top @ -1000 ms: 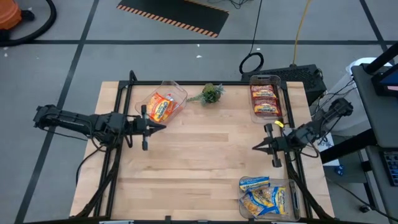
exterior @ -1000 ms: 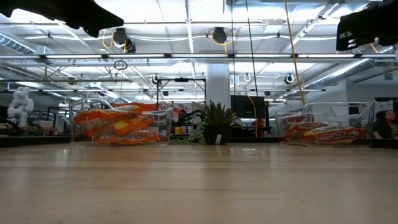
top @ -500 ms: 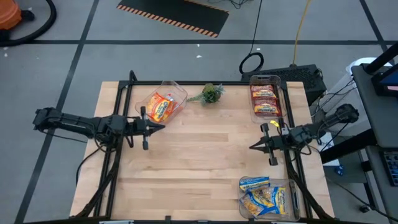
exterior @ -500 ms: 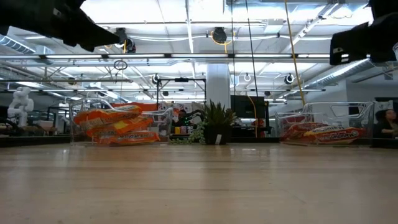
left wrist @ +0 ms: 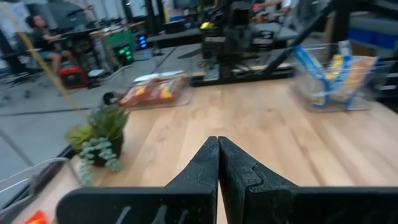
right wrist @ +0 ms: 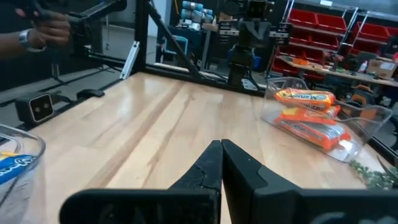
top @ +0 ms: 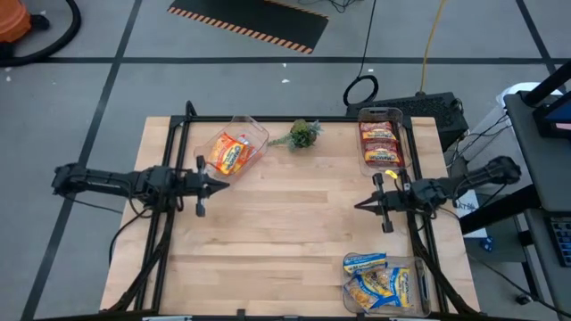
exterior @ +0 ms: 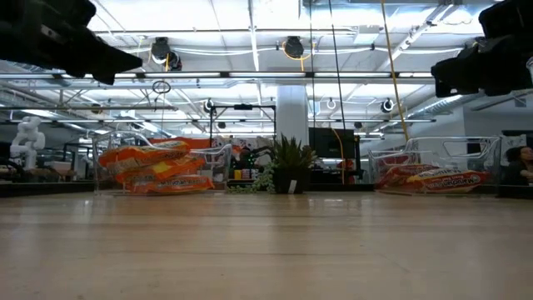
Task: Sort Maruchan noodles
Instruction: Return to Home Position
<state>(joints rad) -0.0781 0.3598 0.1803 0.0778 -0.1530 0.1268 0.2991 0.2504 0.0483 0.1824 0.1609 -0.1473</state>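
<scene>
Pressed together and empty, the dark left gripper (top: pixel 223 185) and dark right gripper (top: pixel 359 205) have sunk lower above the pale wooden tabletop (top: pixel 285 241).

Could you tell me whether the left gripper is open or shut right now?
Shut. In its wrist view the left gripper shows both fingers pressed together, with nothing between them.

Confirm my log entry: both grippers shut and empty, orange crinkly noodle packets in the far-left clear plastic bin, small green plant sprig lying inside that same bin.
One error. The high view shows the small green plant sprig lying on the wooden table beside the far-left clear plastic bin, not inside it; that bin holds only the orange crinkly noodle packets. The rest stands.
</scene>
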